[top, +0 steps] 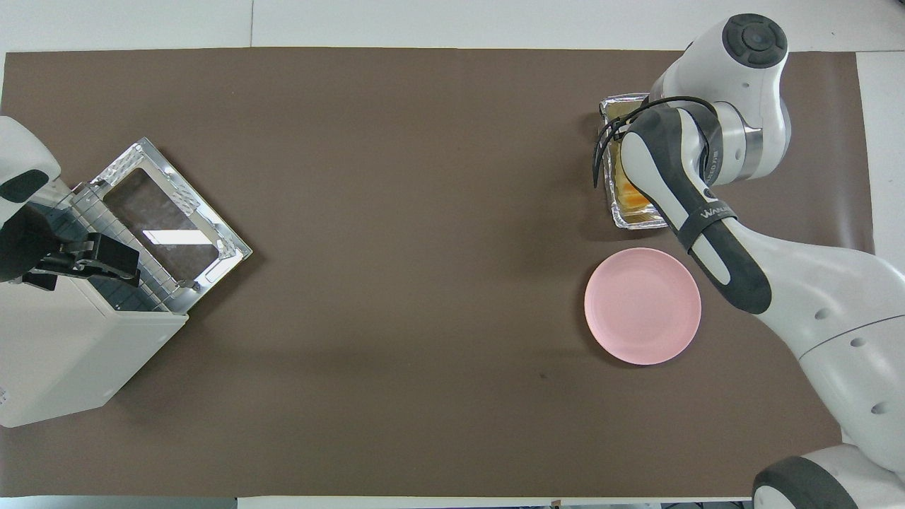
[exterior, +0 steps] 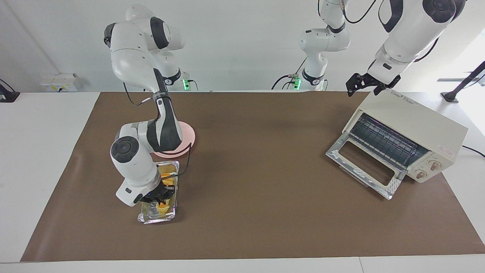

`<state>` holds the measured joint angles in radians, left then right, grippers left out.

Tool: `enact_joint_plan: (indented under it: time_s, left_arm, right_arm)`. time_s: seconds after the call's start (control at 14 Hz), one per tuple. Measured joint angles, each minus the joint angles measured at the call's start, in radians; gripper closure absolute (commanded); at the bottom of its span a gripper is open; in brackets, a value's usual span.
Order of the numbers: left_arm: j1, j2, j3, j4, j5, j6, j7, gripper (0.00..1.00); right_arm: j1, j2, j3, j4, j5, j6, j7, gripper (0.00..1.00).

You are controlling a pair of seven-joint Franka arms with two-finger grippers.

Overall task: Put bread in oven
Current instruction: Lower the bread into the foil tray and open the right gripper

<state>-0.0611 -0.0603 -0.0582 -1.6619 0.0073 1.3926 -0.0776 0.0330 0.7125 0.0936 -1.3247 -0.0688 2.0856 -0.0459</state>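
Visibility was rough on my end. From overhead the right arm's own forearm covered the right gripper [exterior: 161,195] completely, so I only had the facing camera to go by. There it sat low inside the foil tray [exterior: 151,219], right on top of the bread [exterior: 163,206]. I honestly couldn't tell whether it was clamped on the loaf or had let go; the dark hardware blocked that spot.

Only bits of the bread showed: a yellow end poking out under the gripper, plus an orange strip [top: 629,196] beside the forearm from above. It was lying in the tray, lengthwise as far as I could see. The tray sat on the brown mat [exterior: 265,212] near the right arm's end of the desk. The pink plate [exterior: 187,138] was just beside it, nearer to the robots, partly hidden by the arm.

At the left arm's end, the oven [exterior: 413,121] stood angled with its glass door [exterior: 360,167] dropped flat and the wire rack [exterior: 382,142] visible inside. Overhead, its body was cut off at the frame edge. The left gripper [exterior: 364,85] waited over the oven's top corner nearest the robots, spread wide and grasping nothing.
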Motion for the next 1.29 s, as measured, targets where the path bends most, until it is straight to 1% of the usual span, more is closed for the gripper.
enact_joint_plan:
  time_s: [0.21,0.5,0.72,0.86,1.0,1.29]
  left_arm:
    - [0.000,0.000,0.000,0.000,0.000,0.000,0.000,0.00]
    - [0.000,0.000,0.000,0.000,0.000,0.000,0.000,0.00]
    - [0.000,0.000,0.000,0.000,0.000,0.000,0.000,0.00]
    - [0.000,0.000,0.000,0.000,0.000,0.000,0.000,0.00]
    - [0.000,0.000,0.000,0.000,0.000,0.000,0.000,0.00]
    - [0.000,0.000,0.000,0.000,0.000,0.000,0.000,0.00]
  right_arm:
    - [-0.015,-0.020,-0.002,0.002,-0.001,-0.034,-0.001,0.04]
    - [-0.018,-0.049,-0.002,0.033,-0.024,-0.141,-0.006,0.04]
    - [-0.037,-0.051,-0.002,0.048,-0.029,-0.156,-0.084,0.06]
    - [-0.061,-0.051,-0.003,0.048,-0.034,-0.151,-0.135,0.08]
    - [-0.080,-0.050,-0.003,0.044,-0.040,-0.115,-0.163,0.09]
    - [-0.085,-0.047,-0.002,-0.033,-0.053,0.003,-0.172,0.13]
